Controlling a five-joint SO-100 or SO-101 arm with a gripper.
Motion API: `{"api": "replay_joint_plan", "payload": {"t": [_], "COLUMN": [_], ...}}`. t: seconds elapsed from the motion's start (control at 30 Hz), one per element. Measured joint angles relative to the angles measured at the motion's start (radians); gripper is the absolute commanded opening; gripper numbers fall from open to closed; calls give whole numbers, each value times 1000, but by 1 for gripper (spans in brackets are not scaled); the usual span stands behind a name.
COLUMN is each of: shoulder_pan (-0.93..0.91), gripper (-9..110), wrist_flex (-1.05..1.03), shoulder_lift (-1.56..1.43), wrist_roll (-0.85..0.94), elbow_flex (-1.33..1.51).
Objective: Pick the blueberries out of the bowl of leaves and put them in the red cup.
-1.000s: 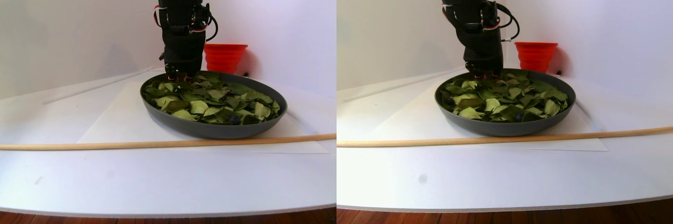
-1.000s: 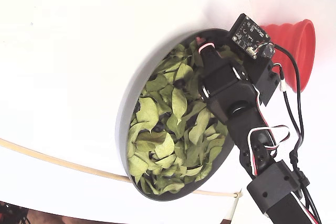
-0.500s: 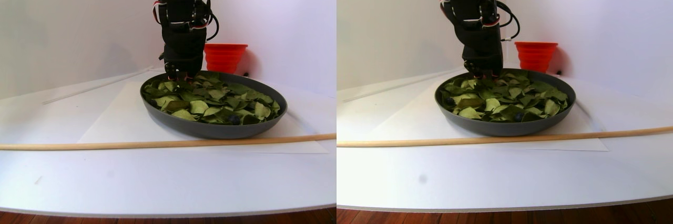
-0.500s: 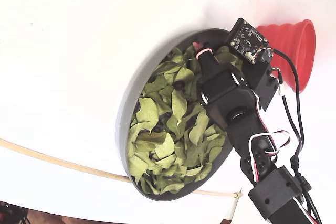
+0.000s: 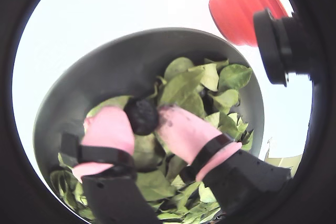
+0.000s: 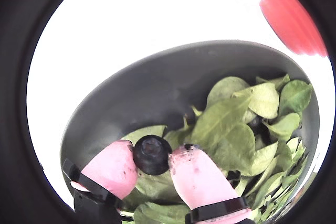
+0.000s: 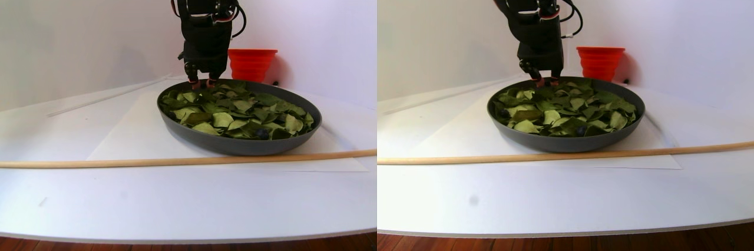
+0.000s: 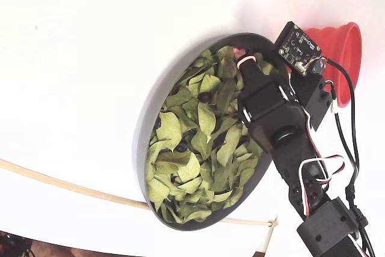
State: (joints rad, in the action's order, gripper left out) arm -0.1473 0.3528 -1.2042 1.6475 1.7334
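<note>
1. Gripper (image 6: 152,157) w/ pink fingertips (image 5: 181,129) clamped on one blueberry (image 6: 151,153), just above the leaves (image 6: 231,129).
2. Bowl (image 5: 105,72) directly below gripper; leaves lie under and to the right in both wrist views.
3. Red cup (image 5: 239,6) beyond bowl rim, upper right of gripper, on the bench (image 7: 177,204).
4. Wooden rod (image 7: 147,161) in front of bowl, well apart from gripper.

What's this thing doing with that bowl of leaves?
A small robot arm is fishing berries out of it. The gripper has its pink jaws shut on a dark blueberry, held just above the green leaves at one edge of the grey bowl. The red cup stands just beyond the bowl's rim, with nothing dropped into it at this moment.
</note>
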Motion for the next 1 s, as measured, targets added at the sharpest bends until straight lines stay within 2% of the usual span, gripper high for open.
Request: {"api": "replay_joint_plan", "payload": {"t": [1.0], "shoulder_pan": [-60], "gripper": [11], "wrist_flex": [-18], "shoulder_lift": [-229], "wrist_roll": [17], "elbow_flex": [104]}}
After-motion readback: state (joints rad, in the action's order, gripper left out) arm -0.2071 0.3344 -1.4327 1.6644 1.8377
